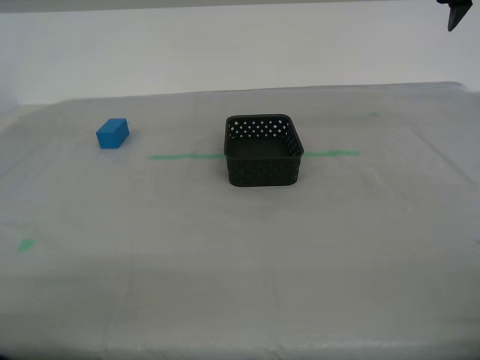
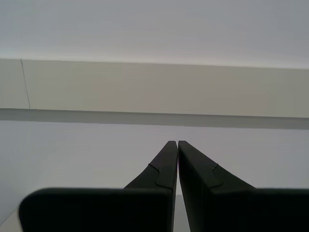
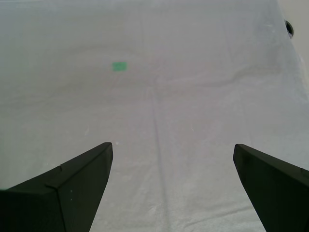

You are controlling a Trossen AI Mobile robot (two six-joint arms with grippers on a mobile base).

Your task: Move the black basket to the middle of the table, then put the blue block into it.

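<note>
The black basket [image 1: 264, 150] stands upright and empty near the middle of the table [image 1: 240, 285], across the thin green tape line [image 1: 184, 157]. The blue block [image 1: 112, 133] lies on the table toward the exterior view's left, well apart from the basket. My first gripper [image 3: 172, 146] is open above bare table, with nothing between its fingers. My second gripper [image 2: 173, 143] is shut on nothing and faces a pale wall. Neither wrist view shows the basket or the block.
A dark piece of an arm [image 1: 455, 13] shows at the exterior view's top right corner, high above the table. Small green tape bits [image 1: 26, 244] mark the covering, one of them [image 3: 119, 66] ahead of my first gripper. A white wall stands behind the table.
</note>
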